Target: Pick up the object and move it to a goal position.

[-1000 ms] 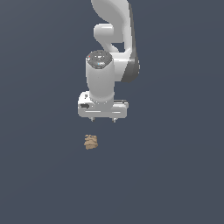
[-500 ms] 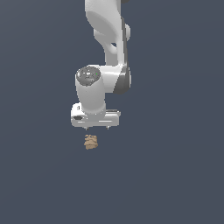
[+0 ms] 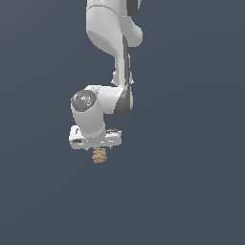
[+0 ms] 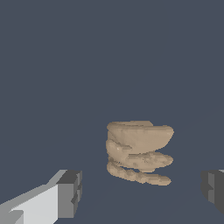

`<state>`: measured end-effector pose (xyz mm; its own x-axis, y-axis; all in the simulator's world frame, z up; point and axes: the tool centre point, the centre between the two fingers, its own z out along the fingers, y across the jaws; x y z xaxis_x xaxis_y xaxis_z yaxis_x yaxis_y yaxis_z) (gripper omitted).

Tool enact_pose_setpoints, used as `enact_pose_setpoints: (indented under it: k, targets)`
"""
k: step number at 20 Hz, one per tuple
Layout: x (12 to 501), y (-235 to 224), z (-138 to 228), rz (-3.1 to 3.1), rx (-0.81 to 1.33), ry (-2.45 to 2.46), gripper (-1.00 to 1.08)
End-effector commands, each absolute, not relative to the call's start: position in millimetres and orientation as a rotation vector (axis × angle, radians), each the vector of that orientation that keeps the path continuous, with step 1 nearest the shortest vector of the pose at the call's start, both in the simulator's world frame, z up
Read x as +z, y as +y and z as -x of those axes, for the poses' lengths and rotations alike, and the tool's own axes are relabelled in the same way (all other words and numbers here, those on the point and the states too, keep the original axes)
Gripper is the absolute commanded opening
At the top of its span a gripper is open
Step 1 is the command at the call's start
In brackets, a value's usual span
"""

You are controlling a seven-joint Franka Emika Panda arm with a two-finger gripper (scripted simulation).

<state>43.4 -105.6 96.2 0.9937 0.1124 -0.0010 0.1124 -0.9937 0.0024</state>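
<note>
The object [image 3: 99, 155] is a small tan-brown, ridged lump resting on the dark grey floor. In the exterior view the white gripper [image 3: 97, 149] hangs directly over it, its body just above the object's top. The wrist view shows the object [image 4: 138, 151] large, lying between the two dark fingertips [image 4: 70, 193], closer to the other fingertip [image 4: 213, 189]. The jaws stand wide apart, touching nothing. The gripper [image 4: 141, 190] is open just above the object.
A flat, uniform dark grey surface surrounds the object on every side. The white arm [image 3: 110, 48] rises from the gripper toward the upper edge of the exterior view. No other objects show.
The arm has swung toward the exterior view's left and come down. The gripper, earlier well above the object, now sits right over it with the fingers not yet at its sides. The object has not moved.
</note>
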Motion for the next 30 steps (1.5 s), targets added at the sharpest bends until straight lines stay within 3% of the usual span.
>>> enact_pose_setpoints:
  k: [1,23,24,30]
  targets:
    - [91.4,-109.4,-45.7,-3.135,0.000,0.192,1.00]
    - [39.4,-111.2,-46.2,-3.135,0.000,0.197,1.00]
    - [39.4,-111.2,-46.2,-3.135,0.000,0.197,-1.00]
    - [39.4,-111.2,-46.2,-3.135,0.000,0.197,-1.00]
